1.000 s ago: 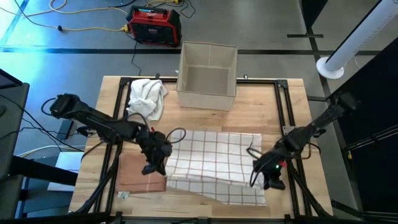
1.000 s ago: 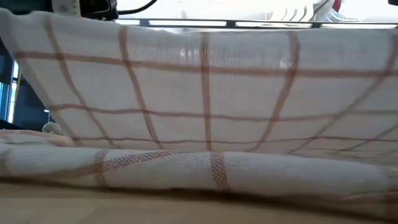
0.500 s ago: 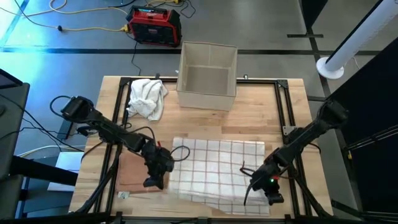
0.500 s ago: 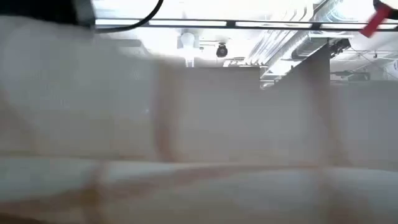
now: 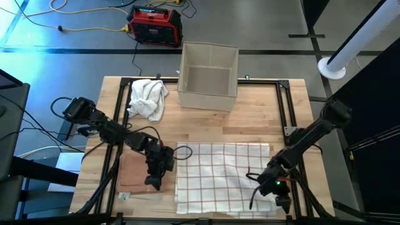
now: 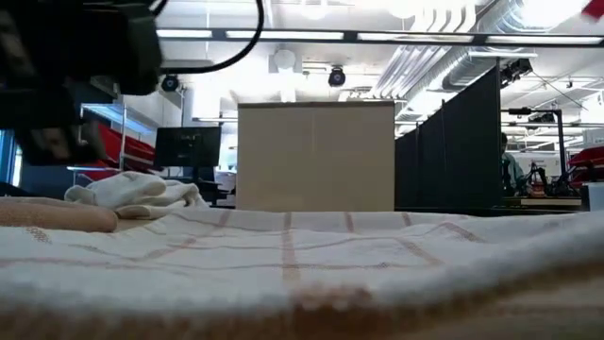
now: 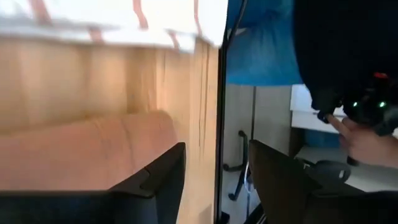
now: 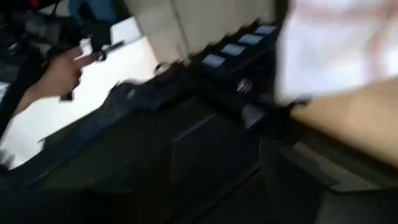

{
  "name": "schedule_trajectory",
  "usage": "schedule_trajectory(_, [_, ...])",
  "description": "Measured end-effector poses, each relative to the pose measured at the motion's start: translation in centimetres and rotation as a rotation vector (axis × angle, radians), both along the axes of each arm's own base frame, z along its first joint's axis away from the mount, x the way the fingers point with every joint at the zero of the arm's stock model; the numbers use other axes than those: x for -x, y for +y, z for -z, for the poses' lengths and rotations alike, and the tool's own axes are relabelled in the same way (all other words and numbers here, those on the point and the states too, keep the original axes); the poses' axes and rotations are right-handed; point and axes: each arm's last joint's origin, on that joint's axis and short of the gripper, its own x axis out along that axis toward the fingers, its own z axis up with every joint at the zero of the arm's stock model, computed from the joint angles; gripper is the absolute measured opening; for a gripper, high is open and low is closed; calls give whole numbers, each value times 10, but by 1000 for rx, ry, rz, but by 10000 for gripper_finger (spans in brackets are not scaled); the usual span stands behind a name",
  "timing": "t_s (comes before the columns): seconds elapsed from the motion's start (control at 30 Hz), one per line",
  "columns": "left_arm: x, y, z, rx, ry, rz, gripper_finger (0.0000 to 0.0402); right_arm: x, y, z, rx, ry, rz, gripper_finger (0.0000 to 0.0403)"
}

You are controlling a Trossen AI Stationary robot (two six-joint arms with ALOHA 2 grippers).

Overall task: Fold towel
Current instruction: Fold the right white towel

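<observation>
towel (image 5: 222,178): white, red check | cloth (image 5: 147,98): white | box (image 5: 209,75): beige | table (image 5: 262,119): light wood

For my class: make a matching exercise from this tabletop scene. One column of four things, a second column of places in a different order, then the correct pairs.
Things
1. checked towel
2. crumpled white cloth
3. beige box
4. red device

Places
A. on the floor beyond the table
B. far left part of the table
C. spread flat at the table's near edge
D. middle of the table's far edge

Pairs: 1-C, 2-B, 3-D, 4-A
</observation>
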Motion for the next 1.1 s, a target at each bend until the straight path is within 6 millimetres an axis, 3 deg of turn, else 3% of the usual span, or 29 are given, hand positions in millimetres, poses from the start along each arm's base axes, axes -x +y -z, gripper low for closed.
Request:
schedule_trajectory(0.13, [-7,17,-2,-57,-67,-76,157,12,-8,-20,51,-32,78,230])
schedule_trajectory(0.3, [-17,26,1,-159,-214,-91,121,21,-29,-24,403,-262,405,186])
schedule_trajectory(0.43, [-27,22,13,-120,-253,-47,66,21,-40,-9,613,-383,561,110])
schedule_trajectory(0.57, [-37,18,30,-66,-261,-30,9,25,-46,15,686,-379,604,16])
schedule_trajectory(0.87, [-48,-1,41,16,-307,-50,2,30,-51,37,666,-382,706,1])
schedule_trajectory(1.1, [-52,-14,60,57,-278,-62,0,29,-39,48,586,-365,661,0])
